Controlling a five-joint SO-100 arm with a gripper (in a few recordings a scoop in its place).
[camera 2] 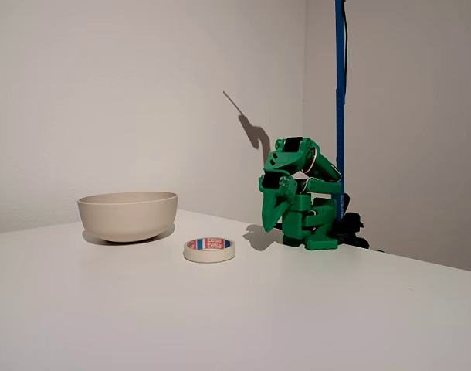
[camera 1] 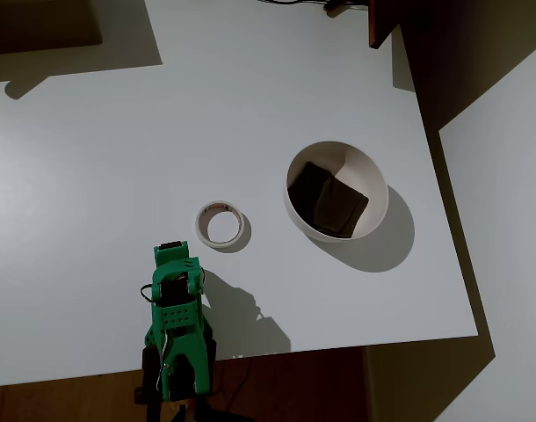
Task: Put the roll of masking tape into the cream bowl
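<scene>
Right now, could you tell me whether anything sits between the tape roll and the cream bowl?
Nothing visible does. The roll of masking tape lies flat on bare table, apart from the cream bowl. The folded arm's pincer is also clear of the tape.

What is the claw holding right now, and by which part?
Nothing. The claw hangs folded near the arm's base, apart from the roll of masking tape, which lies flat on the table beside the cream bowl.
</scene>
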